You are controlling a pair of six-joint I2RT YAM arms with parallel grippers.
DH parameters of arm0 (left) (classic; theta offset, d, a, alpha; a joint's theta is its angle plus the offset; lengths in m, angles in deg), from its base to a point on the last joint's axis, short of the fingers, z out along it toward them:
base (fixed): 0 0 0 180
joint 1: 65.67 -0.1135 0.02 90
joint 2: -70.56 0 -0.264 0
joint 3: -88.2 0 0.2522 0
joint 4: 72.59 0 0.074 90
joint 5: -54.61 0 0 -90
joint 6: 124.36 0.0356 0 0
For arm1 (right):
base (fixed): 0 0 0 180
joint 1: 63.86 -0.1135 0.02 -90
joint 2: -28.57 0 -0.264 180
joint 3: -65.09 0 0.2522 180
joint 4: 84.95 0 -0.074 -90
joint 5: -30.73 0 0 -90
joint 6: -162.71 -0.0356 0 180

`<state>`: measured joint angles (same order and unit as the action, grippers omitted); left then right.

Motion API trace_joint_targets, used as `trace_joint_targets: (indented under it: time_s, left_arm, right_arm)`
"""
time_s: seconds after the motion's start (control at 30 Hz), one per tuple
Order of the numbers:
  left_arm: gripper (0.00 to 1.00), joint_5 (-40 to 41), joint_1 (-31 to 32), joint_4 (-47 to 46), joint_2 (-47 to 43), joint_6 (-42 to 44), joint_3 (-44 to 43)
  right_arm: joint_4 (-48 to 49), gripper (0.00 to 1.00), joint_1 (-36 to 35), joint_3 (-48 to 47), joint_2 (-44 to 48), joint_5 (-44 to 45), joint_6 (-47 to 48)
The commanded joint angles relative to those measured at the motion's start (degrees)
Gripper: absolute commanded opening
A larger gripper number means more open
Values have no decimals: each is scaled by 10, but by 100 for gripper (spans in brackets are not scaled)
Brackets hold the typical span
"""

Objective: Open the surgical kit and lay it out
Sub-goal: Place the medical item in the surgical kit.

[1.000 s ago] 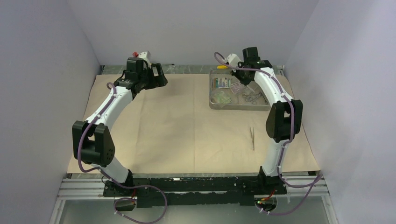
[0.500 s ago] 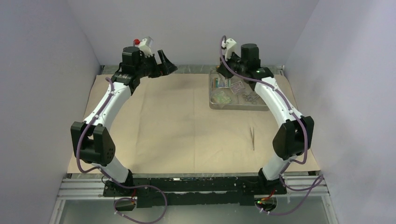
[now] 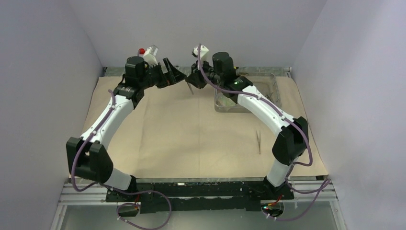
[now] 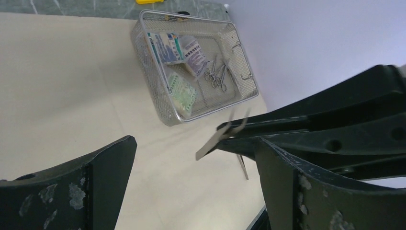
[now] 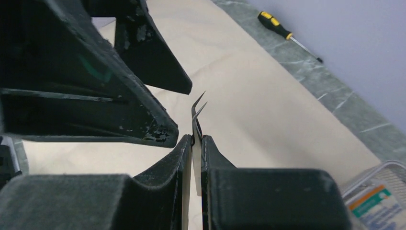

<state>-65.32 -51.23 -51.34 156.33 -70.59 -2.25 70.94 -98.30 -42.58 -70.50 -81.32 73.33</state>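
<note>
The right hand [image 5: 194, 143] grips curved tweezers [image 5: 197, 112], raised just left of the wire-mesh tray [image 4: 152, 72]. Their blunt end points toward the wide-open fingers of the left hand [image 3: 174, 74]. The beige wrap cloth [image 3: 191, 129] spreads flat left of and nearer than the tray. The tray holds three printed packets [image 4: 167, 45] and steel clamps [image 4: 216, 79]. Straight tweezers [image 3: 259, 142] lie on the cloth nearer than the tray.

Robotics lab cell, plain pale walls [image 3: 201, 28] on three sides, aluminium rail frame [image 3: 81, 193], two cabled arms [image 3: 107, 115] bolted on
</note>
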Motion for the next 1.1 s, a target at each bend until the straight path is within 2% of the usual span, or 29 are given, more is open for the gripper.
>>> trace_joint_targets:
  time_s: [0.0,0.13,0.23,0.4,0.57,0.8,0.93,1.07]
  left_arm:
    - [99,40,0,-52,-82,-30,44]
    - [99,85,2,-50,-129,-33,79]
    - [99,88,5,-61,-138,-37,96]
    - [81,63,13,-6,-115,-34,68]
    - [71,108,16,54,-106,-13,48]
    - [48,66,16,50,-107,-21,53]
    - [44,56,16,78,-99,-8,35]
    - [34,42,16,93,-88,2,21]
  right_arm:
    - [2,0,-35,-29,-10,49,-32]
    - [-13,0,-64,-38,-19,84,-49]
    - [-18,0,-79,-46,-17,97,-56]
    - [-59,0,-95,-88,-41,130,-62]
    - [-85,0,-103,-131,-61,146,-71]
    - [-74,0,-104,-122,-51,122,-98]
    - [-45,0,-104,-99,-34,95,-110]
    - [-43,0,-104,-95,-29,81,-118]
